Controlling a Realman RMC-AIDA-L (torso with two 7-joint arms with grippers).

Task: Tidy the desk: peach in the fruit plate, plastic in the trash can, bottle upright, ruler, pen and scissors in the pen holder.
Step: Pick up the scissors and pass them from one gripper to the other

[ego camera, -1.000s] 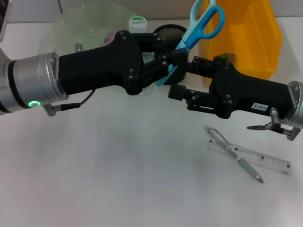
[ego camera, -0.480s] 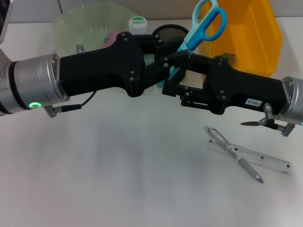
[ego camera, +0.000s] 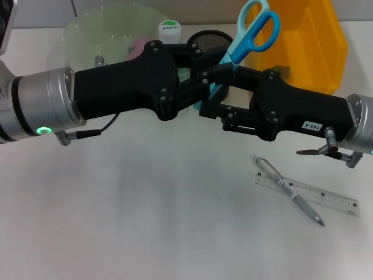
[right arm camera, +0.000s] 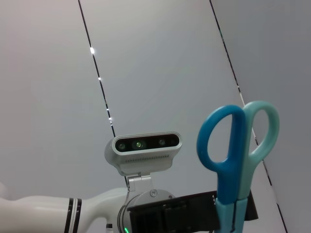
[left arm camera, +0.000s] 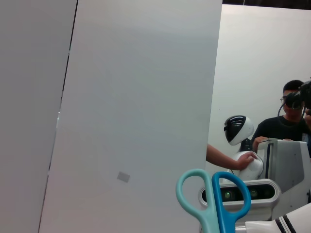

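Note:
The scissors (ego camera: 252, 28), with blue and teal handles, stand tilted, handles up, in front of the black mesh pen holder (ego camera: 205, 39). My left gripper (ego camera: 204, 83) reaches in from the left and is shut on them just below the handles. My right gripper (ego camera: 219, 92) comes from the right, open, with its fingers on either side of the scissors lower down. The handles also show in the left wrist view (left arm camera: 214, 201) and the right wrist view (right arm camera: 237, 145). The pen (ego camera: 288, 189) lies across the clear ruler (ego camera: 317, 195) on the table at front right. The peach (ego camera: 139, 45) lies on the green plate (ego camera: 87, 32).
A yellow bin (ego camera: 317, 41) stands at the back right with a small dark item at its front edge (ego camera: 278, 70). A white-capped bottle (ego camera: 169, 27) stands between the plate and the pen holder. Both arms cross the middle of the table.
My right gripper has moved left, closing in on the scissors held by my left gripper. The scissors shifted slightly right. Nothing has moved in the last half second.

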